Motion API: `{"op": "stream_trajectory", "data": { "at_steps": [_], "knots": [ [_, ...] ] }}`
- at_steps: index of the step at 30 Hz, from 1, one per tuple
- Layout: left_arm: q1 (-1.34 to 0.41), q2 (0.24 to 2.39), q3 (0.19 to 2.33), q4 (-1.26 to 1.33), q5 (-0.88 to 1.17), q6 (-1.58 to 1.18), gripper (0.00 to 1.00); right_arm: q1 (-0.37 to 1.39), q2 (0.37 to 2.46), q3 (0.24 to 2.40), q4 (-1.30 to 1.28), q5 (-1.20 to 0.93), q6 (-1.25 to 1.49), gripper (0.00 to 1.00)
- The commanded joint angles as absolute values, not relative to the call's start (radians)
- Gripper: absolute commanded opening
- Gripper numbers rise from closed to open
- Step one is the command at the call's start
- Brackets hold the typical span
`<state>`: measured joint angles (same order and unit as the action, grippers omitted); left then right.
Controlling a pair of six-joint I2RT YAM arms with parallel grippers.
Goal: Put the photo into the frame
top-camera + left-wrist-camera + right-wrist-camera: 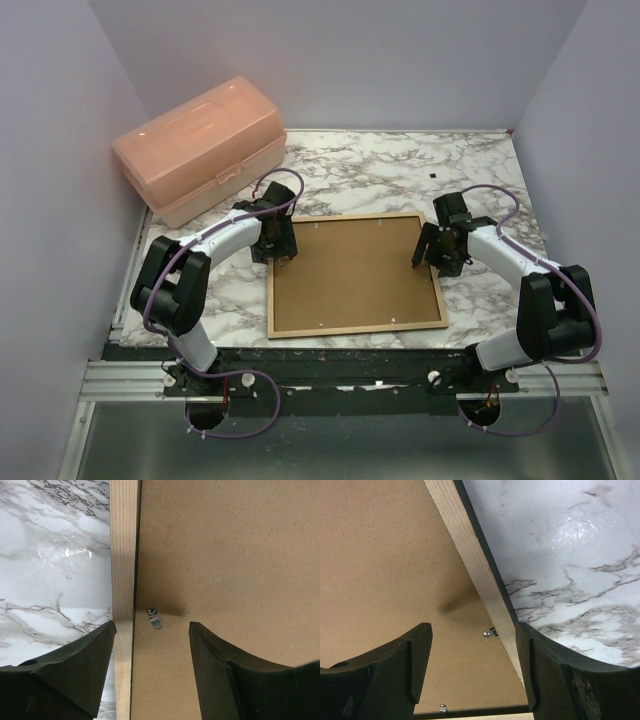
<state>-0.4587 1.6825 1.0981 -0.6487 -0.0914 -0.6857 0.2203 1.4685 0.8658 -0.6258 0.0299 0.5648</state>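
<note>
Wood frame (124,555) everywhere; peach box (200,150) overhead only.

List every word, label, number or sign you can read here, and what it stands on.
None can be read in any view.
Box: no label shows.
Frame and backing board: bare, no print.
Table: one small dark mark, too small to tell if it is a sign.
</note>
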Motion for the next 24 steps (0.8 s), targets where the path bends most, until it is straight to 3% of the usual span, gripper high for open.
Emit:
{"op": "stream_trajectory", "data": {
  "at_steps": [1, 12, 24],
  "knots": [
    [-0.462, 1.699, 1.085, -0.741, -0.11, -0.685, 0.63, 0.224, 1.493, 0.844, -0.584, -0.074, 0.575, 0.73],
    [-0.459, 1.657, 1.089, -0.747, -0.135, -0.684, 0.64, 0.224, 1.491, 0.829, -0.577, -0.074, 0.573, 0.73],
    [-0.455, 1.75, 1.112, -0.68, -0.12, -0.715, 0.63, 0.224, 1.488, 0.816, -0.565, -0.089, 0.574, 0.73]
  ]
}}
